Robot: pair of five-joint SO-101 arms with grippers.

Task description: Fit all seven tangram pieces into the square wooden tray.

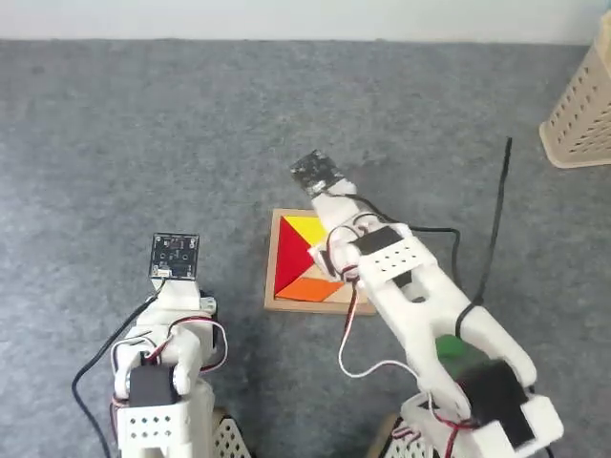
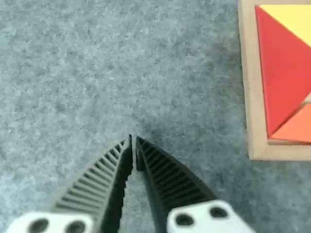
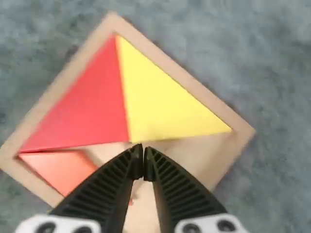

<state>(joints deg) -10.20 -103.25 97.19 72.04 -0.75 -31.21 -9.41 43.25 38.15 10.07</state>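
We see the square wooden tray [image 1: 271, 272] lying on the grey, carpet-like bench [image 1: 143, 124], about midway between the two arms and a little to the far side of them. Three tangram pieces lie flat inside it: a large red triangle [image 3: 87, 111] and a large yellow triangle [image 3: 160, 102] meeting along one edge, and a smaller orange piece [image 3: 58, 167] in the corner next to the red one. The rest of the tray floor is bare wood. The right tool [image 3: 143, 148] hangs over that bare part, its fingers pressed together at the tips with nothing between them. The left tool [image 2: 133, 141] points at the bench to the left of the tray, apart from it, likewise closed and holding nothing. Beneath the right arm, near its base, we make out a green thing [image 1: 449, 348], perhaps another piece. A woven basket [image 1: 582, 105] stands at the far right.
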